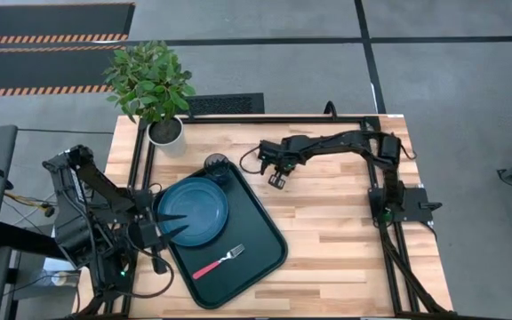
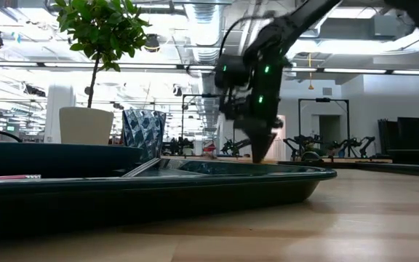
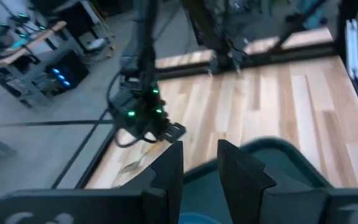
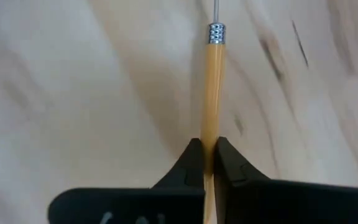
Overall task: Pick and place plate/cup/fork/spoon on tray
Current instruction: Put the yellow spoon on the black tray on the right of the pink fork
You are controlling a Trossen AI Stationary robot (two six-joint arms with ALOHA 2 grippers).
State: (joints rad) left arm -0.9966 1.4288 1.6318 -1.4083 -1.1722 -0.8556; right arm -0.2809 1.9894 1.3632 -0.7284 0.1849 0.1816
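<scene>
The dark green tray (image 1: 256,222) lies at the table's left-centre. The blue-teal plate (image 1: 198,209) rests flat on its far half and the red-pink-handled fork (image 1: 218,262) lies on its near half. The smoky cup (image 1: 218,166) stands upright at the tray's far corner and also shows in the low view (image 2: 142,131). My left gripper (image 1: 174,225) hovers open over the plate's left part, touching nothing. My right gripper (image 1: 277,180), right of the cup over bare wood, is shut on the orange-handled spoon (image 4: 213,81). The spoon's bowl shows, blurred, in the left wrist view. My right gripper pinches the spoon's orange handle (image 4: 211,134) between its two fingertips, back from the silver collar (image 4: 215,32). The fingers come from above and lie across the handle. Whether the spoon is lifted clear of the wood, I cannot tell.
A white pot with a green plant (image 1: 164,132) stands at the table's far left corner, beside the cup. Black frame rails (image 1: 327,117) run along the far and side edges. Bare wood (image 1: 336,240) lies right of the tray.
</scene>
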